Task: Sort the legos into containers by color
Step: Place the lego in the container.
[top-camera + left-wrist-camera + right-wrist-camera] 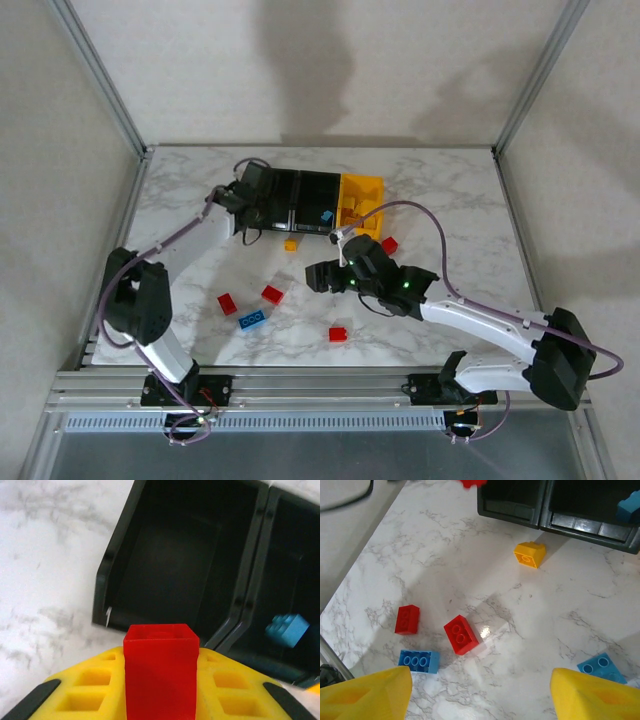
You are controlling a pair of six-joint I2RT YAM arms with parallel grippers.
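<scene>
From above, a marble table (pixel 450 200) carries three bins in a row toward its far edge: the left black bin (pixel 280 190), the middle black bin (pixel 318 190) with a blue brick (pixel 326 215) inside, and the yellow bin (pixel 362 190). The left tool (pixel 248 203) sits at the left black bin's outer near corner. The right tool (pixel 318 275) hovers over mid-table, with loose bricks scattered from there toward the near left corner. In the left wrist view, the left tool (pixel 161 695) is closed on a red brick (pixel 161 665), gripped upright between its yellow fingers (pixel 90 692). The brick hangs just short of the near wall of the left black bin (pixel 175 560), whose dark interior lies straight ahead. It probably needs to travel forward over that wall before release. The middle black bin (pixel 295 555) with its blue brick (pixel 287 629) lies to the right. In the right wrist view, the right tool (pixel 480 680) is spread wide and holds nothing. A loose red brick (pixel 461 634) lies just ahead between the fingers, its long axis running roughly away from the camera, which suits a grasp across its short sides. A second red brick (pixel 407 619), a flat blue brick (pixel 419 661) and a yellow brick (pixel 530 554) lie apart on the table.
</scene>
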